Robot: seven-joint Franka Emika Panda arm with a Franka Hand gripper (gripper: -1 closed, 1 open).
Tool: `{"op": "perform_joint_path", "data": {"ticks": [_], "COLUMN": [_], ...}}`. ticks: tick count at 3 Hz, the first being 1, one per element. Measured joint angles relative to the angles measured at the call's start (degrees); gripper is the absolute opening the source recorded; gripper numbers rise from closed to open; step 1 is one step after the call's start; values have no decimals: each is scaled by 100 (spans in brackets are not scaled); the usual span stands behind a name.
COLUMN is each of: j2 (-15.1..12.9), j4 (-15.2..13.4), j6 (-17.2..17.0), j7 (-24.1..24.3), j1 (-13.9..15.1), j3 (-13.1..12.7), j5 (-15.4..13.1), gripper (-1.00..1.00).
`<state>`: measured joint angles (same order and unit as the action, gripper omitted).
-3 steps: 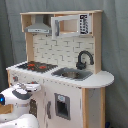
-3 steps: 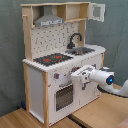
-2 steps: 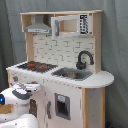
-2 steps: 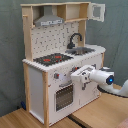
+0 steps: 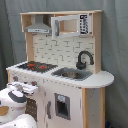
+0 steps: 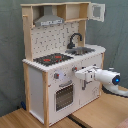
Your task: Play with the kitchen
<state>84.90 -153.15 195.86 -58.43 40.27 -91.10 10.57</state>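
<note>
A wooden surface (image 6: 100, 112) of light brown colour is seen in the second exterior view, and the kitchen (image 6: 62, 70) is placed directly on it. A dark seam is seen across this surface, running from the base of the kitchen toward the bottom edge. In the first exterior view, the support under the kitchen (image 5: 60, 75) cannot be seen.
</note>
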Motion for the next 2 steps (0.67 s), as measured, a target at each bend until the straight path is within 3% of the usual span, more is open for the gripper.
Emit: {"op": "perform_joint_path", "data": {"ticks": [1,2], "j2": [3,19], "j4": [-259,-513], "j6": [-160,-388], "j7": [-1,-1], "j1": [-398,-793], "j3": [198,451], "j5": [374,563], "gripper": [100,100]}}
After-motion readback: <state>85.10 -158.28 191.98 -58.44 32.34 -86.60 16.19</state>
